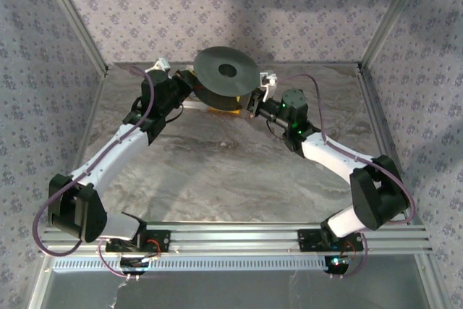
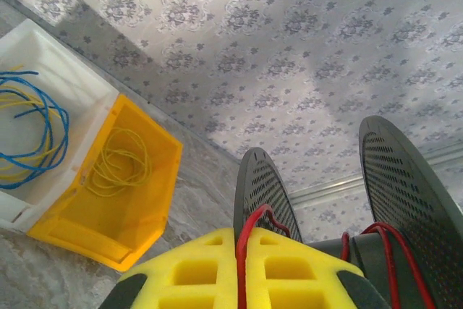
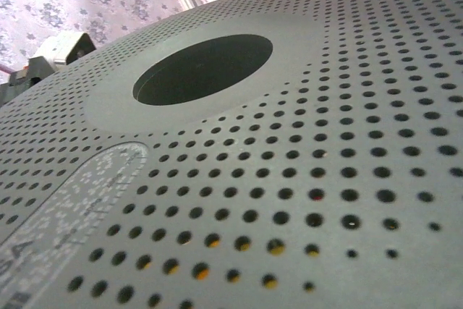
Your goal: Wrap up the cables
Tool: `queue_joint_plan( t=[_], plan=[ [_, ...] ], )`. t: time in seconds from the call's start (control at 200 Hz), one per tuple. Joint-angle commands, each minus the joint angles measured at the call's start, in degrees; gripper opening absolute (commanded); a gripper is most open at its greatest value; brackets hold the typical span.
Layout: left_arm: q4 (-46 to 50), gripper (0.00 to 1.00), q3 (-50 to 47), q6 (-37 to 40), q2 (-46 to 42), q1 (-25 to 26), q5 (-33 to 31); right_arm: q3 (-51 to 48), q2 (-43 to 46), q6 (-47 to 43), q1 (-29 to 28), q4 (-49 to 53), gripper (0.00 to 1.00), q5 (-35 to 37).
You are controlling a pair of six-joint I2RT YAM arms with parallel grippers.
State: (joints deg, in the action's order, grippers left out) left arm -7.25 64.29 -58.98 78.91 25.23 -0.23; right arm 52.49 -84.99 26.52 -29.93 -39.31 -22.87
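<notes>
Perforated spool (image 3: 289, 179) up close, arms stretched forward to it, left gripper (image 1: 183, 83) clenched on red cable (image 2: 243, 251), right gripper (image 1: 255, 99) clenched

It was a robot test booth, like a small lab. Flower-print walls (image 1: 289, 5) stood round a grey stone-look table (image 1: 217, 171). Shiny metal posts (image 1: 69, 16) held the corners. Two robot arms (image 1: 108, 157) were bolted to a metal rail (image 1: 239, 240).

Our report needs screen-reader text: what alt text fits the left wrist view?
Red wire is pinched between two yellow gripper fingers and lies on the hub of a dark grey perforated spool. Left, a white bin holds blue and yellow wires beside a yellow bin holding yellow wire.
</notes>
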Motion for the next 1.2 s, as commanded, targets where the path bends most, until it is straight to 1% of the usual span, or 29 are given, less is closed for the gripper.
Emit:
queue_joint_plan(
  t=[0.0, 0.175, 0.285, 0.39, 0.58, 0.72, 0.869, 0.979, 1.114, 1.194],
  plan=[
    [-5.32, 0.0, 3.51, 4.26, 1.99, 6.65, 4.8, 4.03, -1.19, 2.28, -6.87, -4.72, 0.0, -10.75],
    [-4.14, 0.0, 5.18, 5.86, 3.13, 8.21, 4.54, 5.75, -2.37, 1.07, -8.16, -3.56, 0.0, -11.76],
    [-3.11, 0.0, 5.6, 6.96, 2.75, 8.3, 3.96, 6.16, -2.05, -1.11, -8.88, -0.72, 0.0, -10.74],
    [-1.37, 0.0, 5.84, 8.51, 1.89, 8.16, 2.81, 6.05, -1.0, -4.03, -9.39, 3.51, 0.0, -8.03],
    [-0.06, 0.0, 5.11, 8.84, -0.19, 6.2, 1.82, 3.41, 2.8, -7.95, -9.63, 8.62, 0.0, 0.12],
    [0.58, 0.0, 4.44, 8.68, -2.03, 3.61, 1.81, 1.25, 5.55, -9.72, -9.44, 12.12, 0.06, 4.48],
    [1.64, 0.0, 4.2, 8.87, -4.18, 0.81, 1.81, -0.67, 7.15, -9.46, -8.72, 14.66, 0.18, 5.21],
    [2.14, 0.0, 4.01, 9.04, -5.71, -1.27, 1.55, -2.14, 8.08, -8.7, -8.17, 15.7, 0.3, 4.99],
    [2.67, 0.0, 3.67, 9.06, -7.41, -4.2, 1.66, -4.07, 9.35, -7.57, -7.39, 16.68, 0.49, 4.17],
    [3.06, 0.0, 3.64, 9.13, -8.09, -5.89, 2.15, -5.03, 10.14, -7.15, -6.99, 17.63, 0.63, 3.35]
  ],
)
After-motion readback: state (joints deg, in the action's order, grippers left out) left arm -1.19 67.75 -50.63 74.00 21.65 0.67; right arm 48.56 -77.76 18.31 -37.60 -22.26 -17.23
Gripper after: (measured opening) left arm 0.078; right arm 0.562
